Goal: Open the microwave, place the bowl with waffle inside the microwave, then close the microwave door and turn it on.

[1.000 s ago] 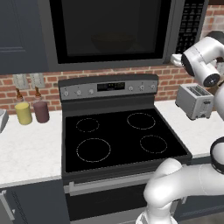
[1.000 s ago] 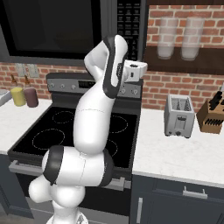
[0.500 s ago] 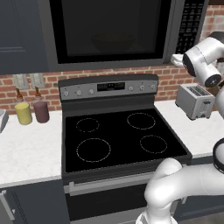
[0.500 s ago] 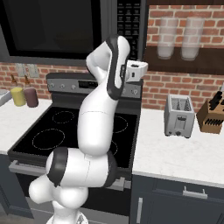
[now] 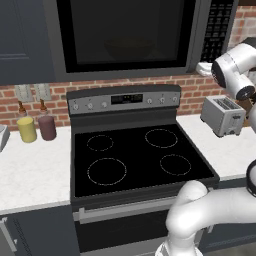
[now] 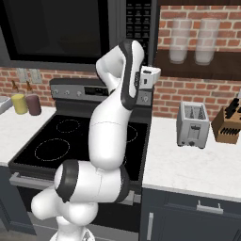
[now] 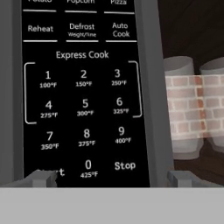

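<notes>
Item: microwave [image 5: 130, 37], mounted above the stove [image 5: 137, 160], door [image 5: 125, 35] shut. I am facing its keypad [image 7: 83, 96] with fingers [image 7: 109, 178] spread wide, holding nothing. Rigid panel; I am judging one light fingertip press on Start suffices.

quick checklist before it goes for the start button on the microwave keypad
1. Microwave door shut: ok, the panel sits flush in both base views.
2. Bowl inside: cannot tell for sure; only a faint rounded shape shows behind the dark window.
3. Hand open, holding nothing: ok, the fingertips stand wide apart.
4. Hand facing the keypad: ok, the buttons are straight ahead.
5. Start button lined up: not ok, it lies by the left fingertip, partly hidden.
6. Stop button avoided: ok, it lies between the fingertips, untouched.
</notes>
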Controlling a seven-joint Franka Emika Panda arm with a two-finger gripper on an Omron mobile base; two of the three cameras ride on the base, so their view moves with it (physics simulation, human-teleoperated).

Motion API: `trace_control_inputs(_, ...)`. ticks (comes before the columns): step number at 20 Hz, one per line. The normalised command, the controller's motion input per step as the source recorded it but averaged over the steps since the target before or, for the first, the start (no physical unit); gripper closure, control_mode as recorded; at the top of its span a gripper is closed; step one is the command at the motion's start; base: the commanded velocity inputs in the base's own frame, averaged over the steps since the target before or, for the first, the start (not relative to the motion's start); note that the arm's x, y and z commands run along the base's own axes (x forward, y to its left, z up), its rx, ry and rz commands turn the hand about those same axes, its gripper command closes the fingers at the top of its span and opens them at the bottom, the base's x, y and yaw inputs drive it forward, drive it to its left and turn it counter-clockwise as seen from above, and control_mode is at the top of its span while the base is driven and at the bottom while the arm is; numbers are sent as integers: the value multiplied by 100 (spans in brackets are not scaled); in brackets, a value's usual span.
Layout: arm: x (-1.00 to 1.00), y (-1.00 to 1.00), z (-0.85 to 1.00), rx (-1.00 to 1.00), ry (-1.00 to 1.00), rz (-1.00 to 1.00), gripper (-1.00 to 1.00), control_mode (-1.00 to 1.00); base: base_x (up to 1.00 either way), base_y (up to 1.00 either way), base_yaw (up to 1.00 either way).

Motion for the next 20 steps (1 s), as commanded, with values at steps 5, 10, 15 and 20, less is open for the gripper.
trace_control_inputs(5, 7, -2, 0, 0, 1, 0, -100, -100, 0, 0, 0)
trace_control_inputs(10, 24, 0, 0, 0, 4, 0, -100, -100, 0, 0, 0)
trace_control_inputs(15, 28, 0, 0, 0, 4, 0, -100, -100, 0, 0, 0)
trace_control_inputs(20, 36, 0, 0, 0, 5, 0, -100, -100, 0, 0, 0)
